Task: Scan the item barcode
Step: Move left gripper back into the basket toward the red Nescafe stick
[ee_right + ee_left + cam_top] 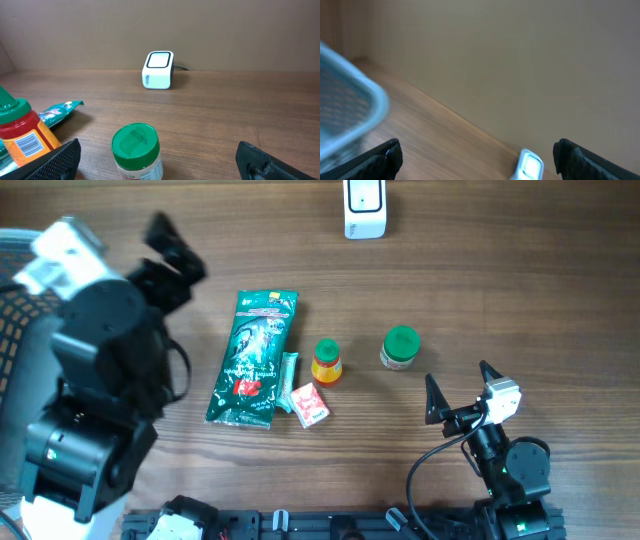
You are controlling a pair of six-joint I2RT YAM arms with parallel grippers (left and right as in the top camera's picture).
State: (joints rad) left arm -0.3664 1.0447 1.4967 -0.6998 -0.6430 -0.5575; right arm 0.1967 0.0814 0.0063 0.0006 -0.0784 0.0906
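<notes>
Several items lie mid-table: a green bag (252, 358), an orange bottle with a green cap (326, 363), a green-lidded jar (400, 348) and a small red packet (309, 404). The white barcode scanner (364, 208) stands at the far edge. My right gripper (460, 385) is open, just right of and nearer than the jar. In the right wrist view the jar (136, 152) stands upright between and beyond the open gripper (159, 150), with the scanner (158, 70) further back. My left gripper (175, 250) hangs open and empty at the far left; its view shows the scanner (529, 166) blurred ahead.
A plastic basket (15, 290) sits at the left edge, under the left arm, and shows as a pale rim (370, 95) in the left wrist view. A teal packet (289, 375) lies between the bag and the bottle. A plain wall backs the table.
</notes>
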